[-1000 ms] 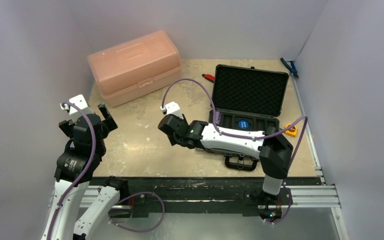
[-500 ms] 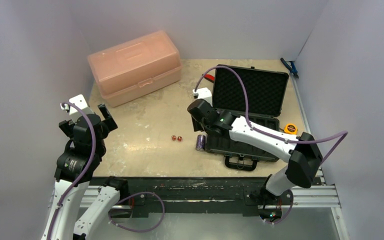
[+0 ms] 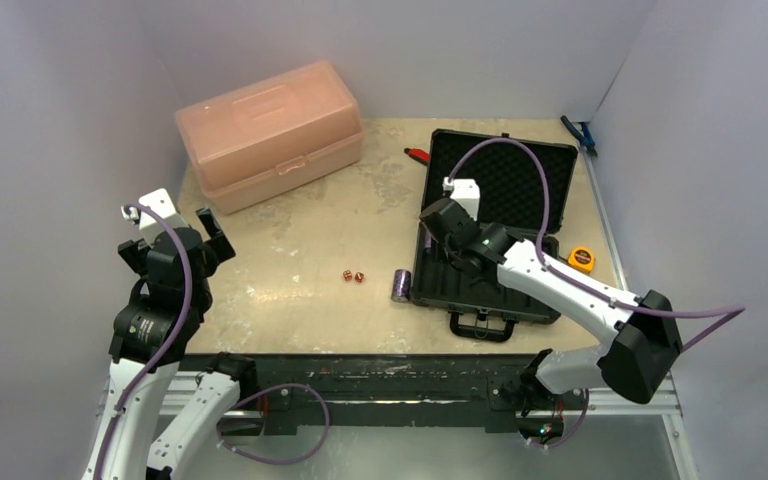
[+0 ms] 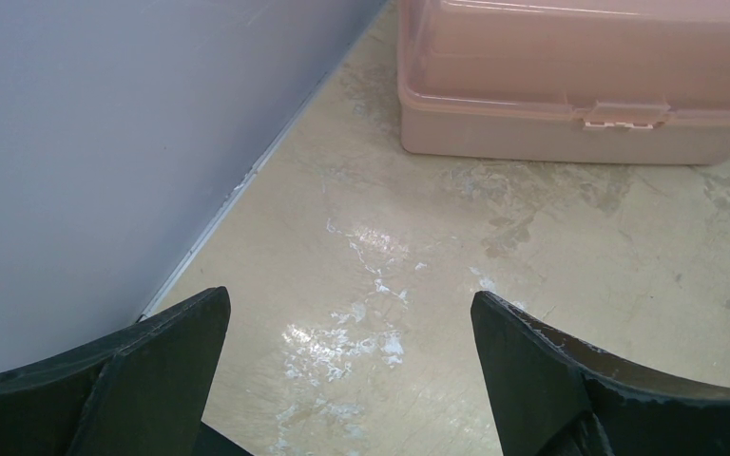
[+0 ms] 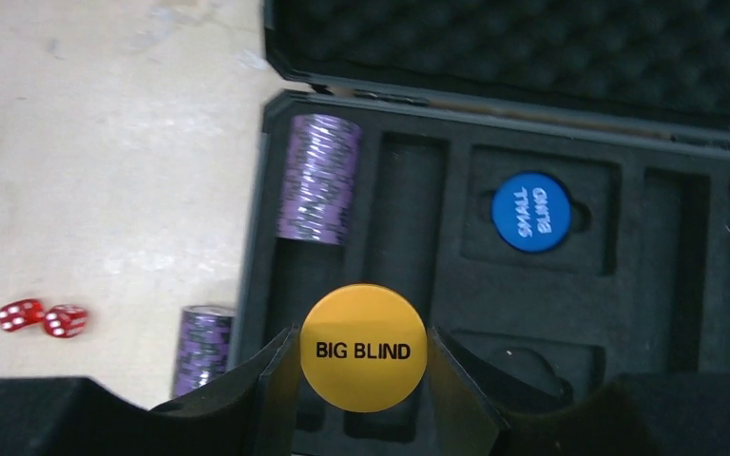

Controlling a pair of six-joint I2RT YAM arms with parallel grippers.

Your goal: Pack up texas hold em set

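The round orange disc (image 5: 364, 328), smooth and marked BIG BLIND, is pinched between the right gripper's (image 5: 361, 353) fingers. It is above the open black case (image 3: 500, 200), which sits on the right of the table (image 3: 290, 230). The lid foam is bumpy. One ridged purple chip stack (image 5: 318, 179) lies in a slot. Another stack (image 5: 201, 347) lies just beside the case, near two red dice (image 5: 41, 318). The left gripper (image 4: 347, 361) is spread wide and holds nothing, near the pink box (image 4: 580, 85).
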